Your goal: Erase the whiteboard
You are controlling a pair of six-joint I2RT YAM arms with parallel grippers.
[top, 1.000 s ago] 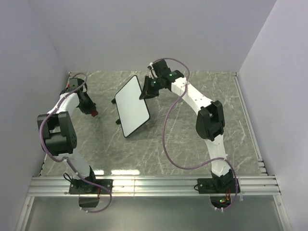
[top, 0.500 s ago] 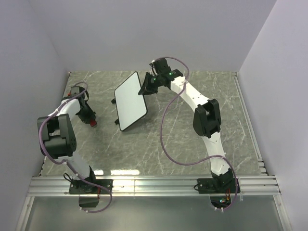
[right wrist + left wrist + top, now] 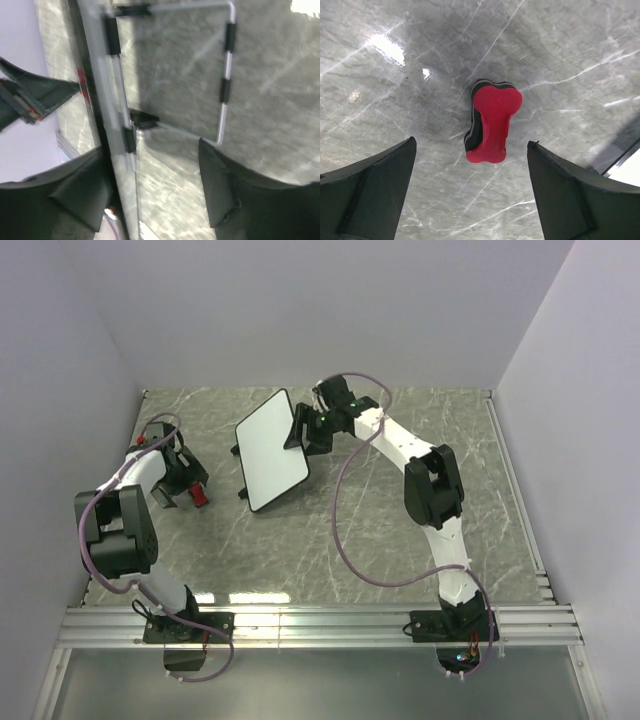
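Observation:
The whiteboard [image 3: 272, 452] stands tilted on its wire stand [image 3: 226, 75] at the table's middle back, and its white face shows no marks in the top view. My right gripper [image 3: 305, 430] is open at the board's upper right edge. In the right wrist view that edge [image 3: 100, 75] runs between the spread fingers of this gripper [image 3: 150, 147], close to the left one. A red eraser [image 3: 492, 122] with a black underside lies flat on the table. My left gripper [image 3: 472, 150] hovers open just over it, one finger on each side, and shows at the left in the top view [image 3: 185, 485].
The table is grey marble, with walls close on the left, back and right. A metal rail [image 3: 320, 620] crosses the near edge by the arm bases. The right arm's purple cable [image 3: 345, 540] loops over the table centre.
Both grippers have opened. The left one has let go of the red eraser, which now lies on the table. The right one has released the board's edge, and the board has settled.

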